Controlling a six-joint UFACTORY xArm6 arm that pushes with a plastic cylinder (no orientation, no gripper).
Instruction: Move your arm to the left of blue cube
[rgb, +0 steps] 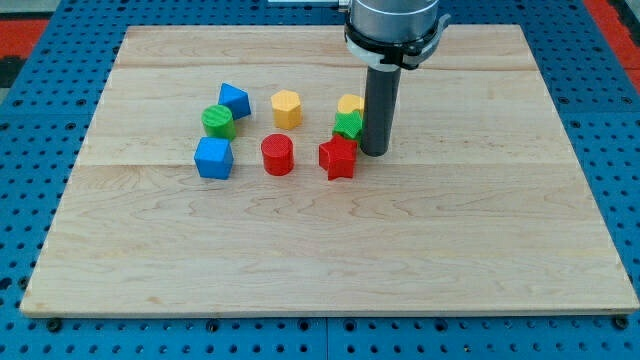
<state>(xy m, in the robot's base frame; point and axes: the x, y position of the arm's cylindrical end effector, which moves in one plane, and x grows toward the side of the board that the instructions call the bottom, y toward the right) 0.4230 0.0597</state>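
Note:
The blue cube (213, 158) sits on the wooden board (330, 250) at the view's left of the block cluster. My tip (374, 152) is far to the view's right of it, just right of the red star block (338, 157) and the green star block (348, 124). A red cylinder (277, 155) lies between the blue cube and my tip.
A green cylinder (218, 121) and a blue wedge-like block (234, 99) sit just above the blue cube. A yellow hexagonal block (286, 108) and another yellow block (351, 104) lie toward the view's top. Blue matting (30, 130) surrounds the board.

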